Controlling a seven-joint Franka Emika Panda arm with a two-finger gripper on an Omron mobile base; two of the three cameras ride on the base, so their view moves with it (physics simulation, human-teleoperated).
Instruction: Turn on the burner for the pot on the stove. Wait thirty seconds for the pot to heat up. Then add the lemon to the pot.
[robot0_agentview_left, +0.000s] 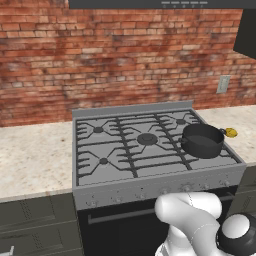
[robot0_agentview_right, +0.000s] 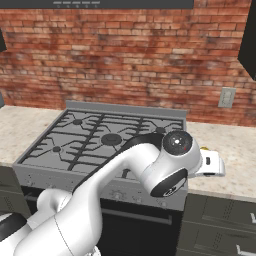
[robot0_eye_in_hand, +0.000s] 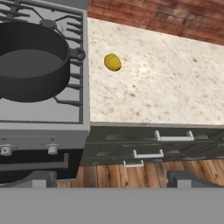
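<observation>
Arm (robot0_agentview_right: 100, 200) nearest, rising white from below the stove front, its big elbow joint (robot0_agentview_right: 170, 162) level with the range's front right corner and the hand reaching right over the counter edge. Gripper (robot0_eye_in_hand: 109, 177) hangs out in front of the cabinets, fingers (robot0_eye_in_hand: 41, 178) wide apart, nothing between them. Below it in the hand view: wood floor, then grey drawers (robot0_eye_in_hand: 166, 140) with pale bar handles under the counter. Stove (robot0_agentview_left: 150, 187) next, steel front with a row of small knobs (robot0_eye_in_hand: 52, 149) and a black oven door (robot0_agentview_left: 120, 230) beneath. Dark grates on top, five burners. Pot (robot0_agentview_left: 202, 140) sits on the right front burner, dark, short and wide, small side handles, looks empty inside. Lemon (robot0_eye_in_hand: 113, 62) lies on the speckled counter (robot0_eye_in_hand: 166, 83) just right of the stove, near the pot's right handle but apart from it, not touching the range. In the left base view lemon shows as a yellow spot just to the right of the pot. Farthest: red brick wall (robot0_agentview_left: 115, 60), a pale outlet plate (robot0_agentview_left: 223, 84) on it to the right, a dark hood edge (robot0_agentview_left: 160, 4) above.
</observation>
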